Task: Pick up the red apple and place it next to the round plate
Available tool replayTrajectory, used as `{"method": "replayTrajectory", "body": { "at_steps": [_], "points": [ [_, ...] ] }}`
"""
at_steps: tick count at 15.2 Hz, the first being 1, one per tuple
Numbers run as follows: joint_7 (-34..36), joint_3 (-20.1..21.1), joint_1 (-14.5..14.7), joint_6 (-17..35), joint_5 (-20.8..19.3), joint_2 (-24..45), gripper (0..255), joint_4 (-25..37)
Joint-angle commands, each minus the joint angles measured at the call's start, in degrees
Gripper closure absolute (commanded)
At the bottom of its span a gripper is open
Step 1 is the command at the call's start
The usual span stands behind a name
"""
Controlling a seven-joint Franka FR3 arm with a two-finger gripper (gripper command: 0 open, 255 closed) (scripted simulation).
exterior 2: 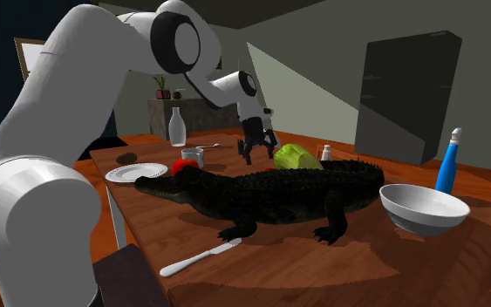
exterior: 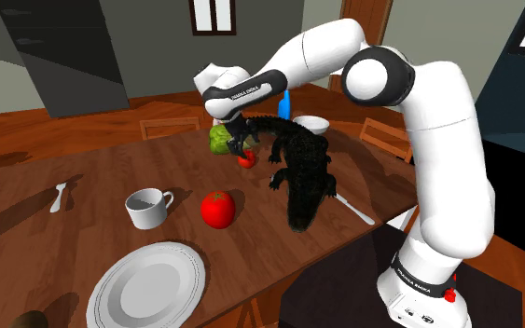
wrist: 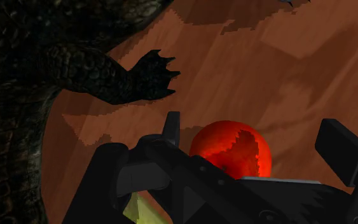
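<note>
The apple [wrist: 231, 149] sits on the table [exterior: 83, 177], between the lettuce [exterior: 219, 140] and the toy crocodile [exterior: 302, 168]. I see my gripper [wrist: 255, 130] down over it, fingers spread to either side and not touching it. The plate [exterior: 148, 284] lies well apart, nearer in the shoulder view, past a cup [exterior: 146, 207] and a bigger red fruit [exterior: 217, 209].

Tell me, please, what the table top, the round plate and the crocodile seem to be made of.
The table top looks like wood: brown, with streaked grain. The round plate looks like glazed ceramic, plain white with a shaded rim, though plastic is possible. The crocodile has a dark, matte, scaly hide; whether rubber or plastic, I cannot tell.
</note>
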Motion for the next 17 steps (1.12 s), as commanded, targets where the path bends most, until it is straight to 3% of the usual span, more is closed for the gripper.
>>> {"method": "replayTrajectory", "body": {
  "at_steps": [1,3,10,17],
  "points": [
    [-0.02,-0.70,1.04,-1.88,-1.29,6.59,0,7.49],
    [-0.43,-1.26,1.74,-3.49,-1.91,10.66,0,12.71],
    [0.61,-1.59,0.12,2.36,-2.43,9.65,0,5.90],
    [0.61,-1.59,0.12,2.36,-2.43,9.65,0,5.90]
  ]
}}
